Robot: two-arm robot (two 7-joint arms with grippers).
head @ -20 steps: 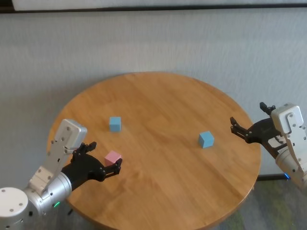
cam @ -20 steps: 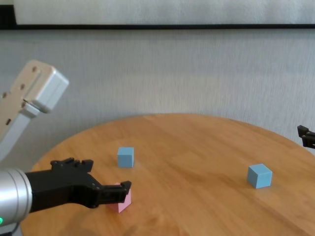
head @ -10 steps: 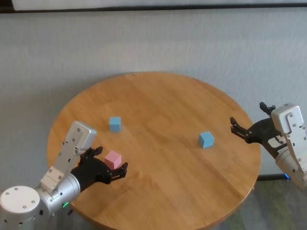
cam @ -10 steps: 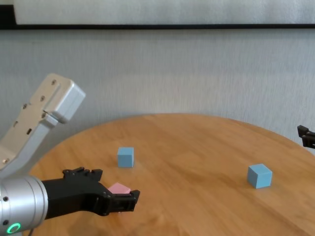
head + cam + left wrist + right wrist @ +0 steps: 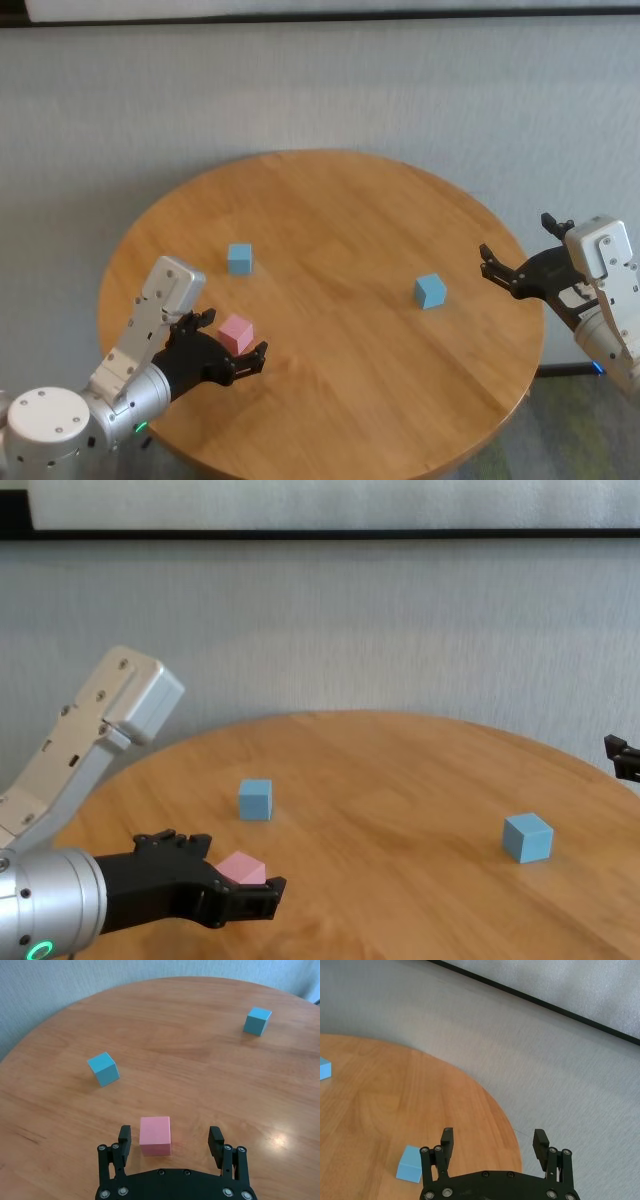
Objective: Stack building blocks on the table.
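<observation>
1. Lower left of the head view: your left claw (image 5: 232,353) stands wide, its fingers either side of the pink block (image 5: 236,332) on the desk (image 5: 340,220); take its two flat sides, it looks light and rigid
2. Left of centre, one blue block (image 5: 239,258); right of centre, another blue block (image 5: 430,291)
3. Right edge: right claw (image 5: 517,257) wide, empty
</observation>
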